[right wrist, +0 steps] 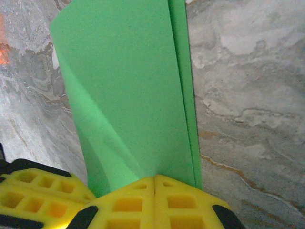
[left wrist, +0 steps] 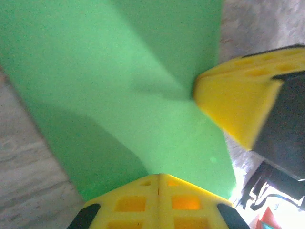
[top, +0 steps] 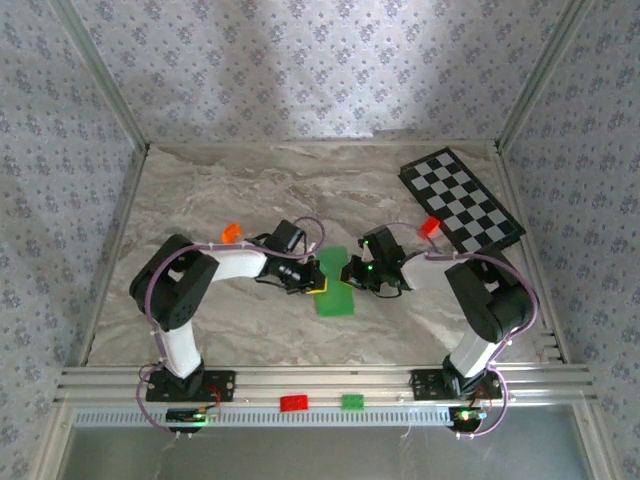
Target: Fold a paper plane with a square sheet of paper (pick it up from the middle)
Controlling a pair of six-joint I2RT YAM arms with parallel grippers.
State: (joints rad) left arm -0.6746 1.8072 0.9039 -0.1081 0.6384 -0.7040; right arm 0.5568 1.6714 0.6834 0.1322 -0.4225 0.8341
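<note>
We see the paper (top: 336,288) as a plain, bright green sheet folded over on itself into a long strip, lying mid-table (top: 230,190) with its long sides running away from the near edge. In the right wrist view we find two layers, the upper one stopping just short of the lower along the right side so that a thin green band shows, while the left side bows up in a soft curve instead of lying flat. The left gripper (top: 312,283) and right gripper (top: 352,272) press on it from above, jaws closed.
</note>
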